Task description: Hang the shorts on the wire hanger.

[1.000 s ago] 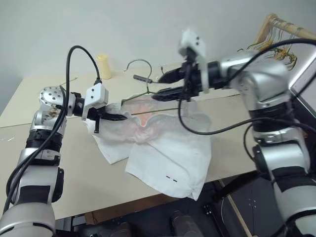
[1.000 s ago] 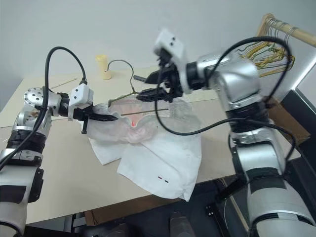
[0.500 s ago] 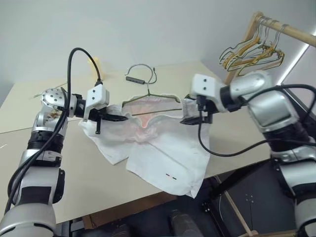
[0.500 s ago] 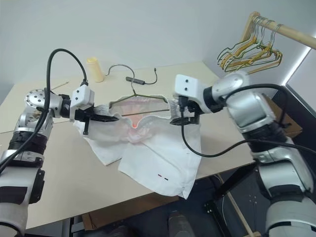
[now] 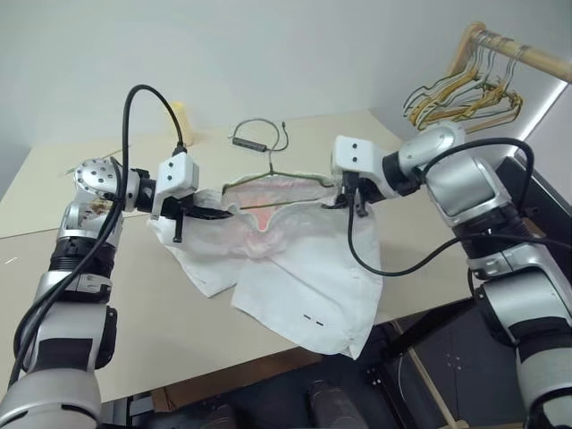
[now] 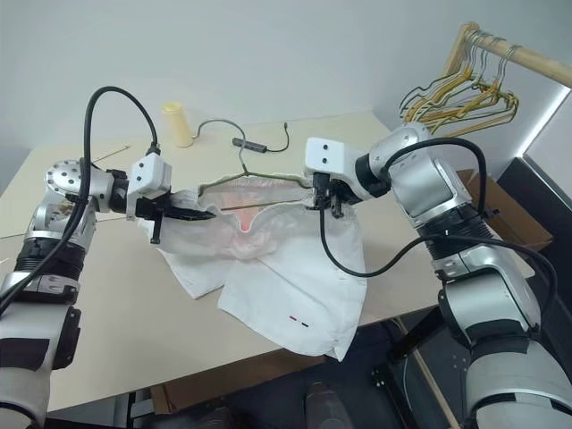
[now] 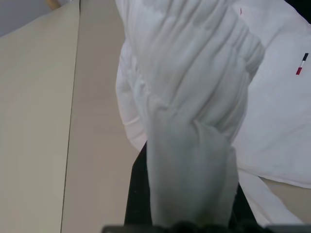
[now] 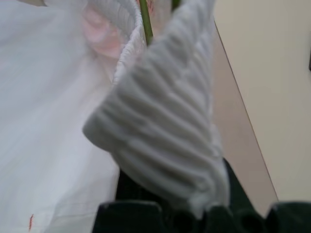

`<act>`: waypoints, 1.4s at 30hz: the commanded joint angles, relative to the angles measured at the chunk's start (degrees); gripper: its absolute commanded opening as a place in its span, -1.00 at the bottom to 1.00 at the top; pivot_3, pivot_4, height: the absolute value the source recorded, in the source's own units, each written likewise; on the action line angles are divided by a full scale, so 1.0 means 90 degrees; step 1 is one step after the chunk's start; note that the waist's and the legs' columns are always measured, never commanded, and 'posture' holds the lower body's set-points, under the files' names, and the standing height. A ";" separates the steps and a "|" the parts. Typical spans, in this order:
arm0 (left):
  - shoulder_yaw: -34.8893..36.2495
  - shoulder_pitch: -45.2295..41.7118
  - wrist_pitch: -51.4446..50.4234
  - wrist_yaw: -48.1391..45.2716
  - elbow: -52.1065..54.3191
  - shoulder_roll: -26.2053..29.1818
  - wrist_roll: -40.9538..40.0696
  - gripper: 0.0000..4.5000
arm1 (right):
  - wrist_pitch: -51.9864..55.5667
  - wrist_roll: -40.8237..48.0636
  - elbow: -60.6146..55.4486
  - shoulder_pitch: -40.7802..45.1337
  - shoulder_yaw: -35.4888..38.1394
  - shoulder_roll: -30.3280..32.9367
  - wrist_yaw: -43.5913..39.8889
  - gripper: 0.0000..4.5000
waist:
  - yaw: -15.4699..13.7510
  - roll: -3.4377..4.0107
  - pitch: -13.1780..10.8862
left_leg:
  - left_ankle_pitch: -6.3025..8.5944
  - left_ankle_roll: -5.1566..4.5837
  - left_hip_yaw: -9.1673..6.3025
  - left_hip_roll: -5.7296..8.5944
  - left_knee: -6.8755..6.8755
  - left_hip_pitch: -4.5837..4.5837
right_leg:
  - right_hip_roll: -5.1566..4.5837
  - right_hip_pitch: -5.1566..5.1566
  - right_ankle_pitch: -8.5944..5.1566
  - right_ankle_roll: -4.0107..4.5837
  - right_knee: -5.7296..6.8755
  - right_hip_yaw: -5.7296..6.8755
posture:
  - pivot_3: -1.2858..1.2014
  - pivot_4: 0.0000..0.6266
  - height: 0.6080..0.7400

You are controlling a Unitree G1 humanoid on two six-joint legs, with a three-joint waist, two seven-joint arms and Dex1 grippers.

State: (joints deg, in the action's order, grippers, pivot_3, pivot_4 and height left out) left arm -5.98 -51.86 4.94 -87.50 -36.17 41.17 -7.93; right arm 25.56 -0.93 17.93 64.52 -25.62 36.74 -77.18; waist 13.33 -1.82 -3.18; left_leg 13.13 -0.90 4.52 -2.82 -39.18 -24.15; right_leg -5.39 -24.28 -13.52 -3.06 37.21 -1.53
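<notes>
A wide beige desk (image 5: 107, 331) filled most of the scene, set against a plain pale wall. Across its middle, white shorts (image 5: 304, 277) lay spread, one leg hanging over the near edge, with small red and black marks near that hem and a pink smudge near the waistband.

Both robot arms held the gathered waistband up off the desk. The left gripper (image 5: 207, 213) was clamped on the waistband's left end; its wrist view showed bunched elastic pinched between the fingers. The right gripper (image 6: 323, 204) was clamped on the waistband's right end, a ribbed fold of fabric trapped between its fingers.

The thin wire hanger (image 5: 268, 177) sat inside the opened waist, its lower bar running between the two grippers and its hook rising behind the shorts. A green stretch of wire showed beside the pinched fold in the right wrist view.

Behind lay a thin cable (image 5: 259, 134) and a small yellow bottle (image 6: 176, 121). At the far right, bunched yellow and green hangers (image 5: 465, 89) hung from a wooden rack.

Likely risks: stretching the waistband sideways could drag the loose hanger off line or tip it flat. A shallow pinch on slippery elastic could slip free, dropping one side. The overhanging leg's weight could pull the shorts towards the desk edge.
</notes>
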 commanded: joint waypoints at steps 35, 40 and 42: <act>0.2191 0.0555 -0.4257 0.3400 0.4067 -0.1546 -0.3862 0.98 | 0.7438 0.1845 -0.3773 -0.4089 0.5788 0.1195 0.3784 -1.00 | 0.0041 0.0002 0.0001 | 0.0002 -0.0001 -0.0014 0.0003 -0.0001 0.0014 | -0.0003 0.0018 0.0001 -0.0006 -0.0003 -0.0021 | -0.22 -0.88 1.00; 0.2191 0.0731 -0.4619 0.3982 0.4751 -0.1796 -0.4306 0.98 | 0.7438 0.1829 -0.3164 -0.3735 0.6174 0.1344 0.4669 -1.00 | 0.0224 0.0008 0.0004 | 0.0003 -0.0003 0.0006 0.0007 0.0000 0.0050 | 0.0003 0.0043 0.0002 -0.0010 -0.0003 -0.0050 | -0.22 -0.89 1.00; 0.2195 0.0758 -0.4643 0.4050 0.4839 -0.1777 -0.4394 0.98 | 0.7438 0.1820 -0.2773 -0.3498 0.6277 0.1417 0.4973 -1.00 | 0.0329 0.0009 0.0003 | 0.0003 -0.0004 0.0020 0.0007 0.0005 0.0077 | 0.0005 0.0060 0.0002 -0.0013 -0.0004 -0.0067 | -0.22 -0.88 1.00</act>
State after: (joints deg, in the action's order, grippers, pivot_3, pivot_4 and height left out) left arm 12.66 -44.49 -36.72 -51.93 5.32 24.83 -45.78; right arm 92.04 15.05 -7.54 30.77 27.99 47.61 -34.52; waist 16.29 -1.74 -3.16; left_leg 13.16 -0.94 4.72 -2.74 -39.06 -23.25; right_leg -5.34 -23.52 -13.51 -3.20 37.10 -2.14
